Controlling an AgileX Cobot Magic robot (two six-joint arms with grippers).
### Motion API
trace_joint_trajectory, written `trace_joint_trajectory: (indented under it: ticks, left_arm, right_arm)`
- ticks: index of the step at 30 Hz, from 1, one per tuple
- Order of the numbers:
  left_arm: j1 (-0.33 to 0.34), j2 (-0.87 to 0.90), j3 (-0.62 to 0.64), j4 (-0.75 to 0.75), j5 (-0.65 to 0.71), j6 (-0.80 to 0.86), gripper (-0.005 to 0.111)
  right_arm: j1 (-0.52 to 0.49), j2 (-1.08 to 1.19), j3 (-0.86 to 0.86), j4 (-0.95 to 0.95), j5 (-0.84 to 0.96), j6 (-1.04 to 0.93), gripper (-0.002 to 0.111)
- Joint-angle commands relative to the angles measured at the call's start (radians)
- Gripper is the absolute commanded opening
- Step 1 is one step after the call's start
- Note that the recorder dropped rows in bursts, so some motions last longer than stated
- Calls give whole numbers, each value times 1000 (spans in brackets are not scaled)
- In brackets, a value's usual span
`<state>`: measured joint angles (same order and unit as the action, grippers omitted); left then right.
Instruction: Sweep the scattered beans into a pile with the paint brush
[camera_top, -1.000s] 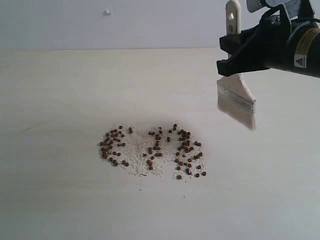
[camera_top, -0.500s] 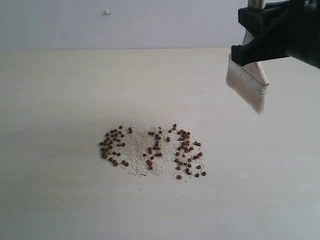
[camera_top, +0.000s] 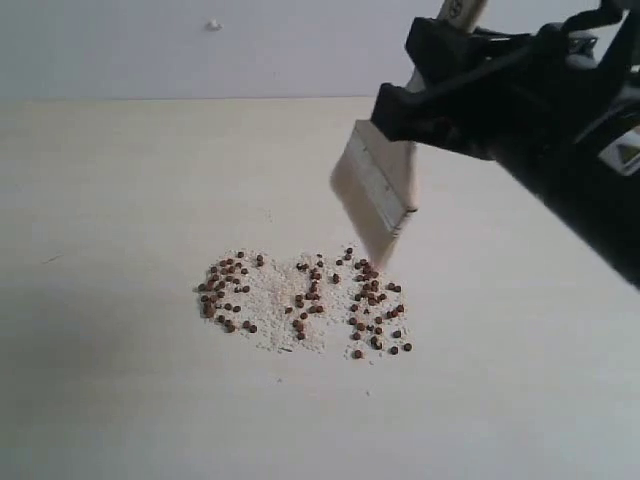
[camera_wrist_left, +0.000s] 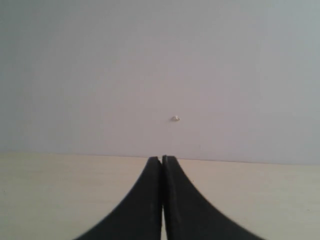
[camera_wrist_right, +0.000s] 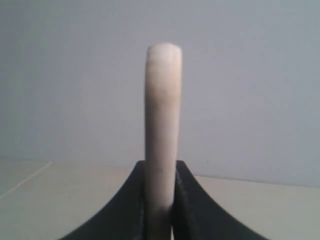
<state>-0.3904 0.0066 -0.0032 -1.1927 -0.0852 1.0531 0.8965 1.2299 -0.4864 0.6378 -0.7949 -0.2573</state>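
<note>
Reddish-brown beans (camera_top: 305, 300) lie scattered in a loose patch on the pale table, mixed with whitish crumbs. The paint brush (camera_top: 375, 190) hangs high above the table, bristles down and slanted. My right gripper (camera_top: 425, 95) is shut on its cream handle; in the right wrist view that handle (camera_wrist_right: 162, 125) sticks up between the black fingers of the right gripper (camera_wrist_right: 161, 167). My left gripper (camera_wrist_left: 162, 159) shows only in the left wrist view, shut with nothing in it, over the table edge facing the wall.
The pale wooden table (camera_top: 120, 200) stretches around the patch. A grey wall (camera_top: 250, 50) stands behind it with a small white speck (camera_top: 213, 24) on it. The right arm's black body (camera_top: 570, 150) fills the upper right of the exterior view.
The right arm has swung left and toward the camera with the brush, which went up. The beans have not moved.
</note>
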Motion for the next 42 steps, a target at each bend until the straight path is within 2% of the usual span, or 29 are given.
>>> trace_joint_trajectory:
  ticks: [1, 4, 8, 16, 20, 29, 42]
  left_arm:
    - [2, -7, 3, 4, -3, -8, 0]
    - [2, -7, 3, 4, 2, -8, 0]
    - [2, -7, 3, 4, 4, -8, 0]
    - [2, -7, 3, 4, 4, -8, 0]
    - [2, -7, 3, 4, 4, -8, 0]
    - [2, -7, 3, 4, 4, -8, 0]
    - [2, -7, 3, 4, 4, -8, 0]
  right_arm:
    - [179, 157, -44, 215, -267, -5, 0]
    - [280, 295, -150, 306, -350, 33, 0]
    - [351, 499, -326, 352, -426, 107, 0]
    - [360, 829, -628, 462, -426, 349, 0]
    - [352, 920, -718, 512, -426, 349, 0]
    - [317, 995, -813, 584, -426, 142, 0]
    - [247, 1023, -813, 633, -358, 130, 0]
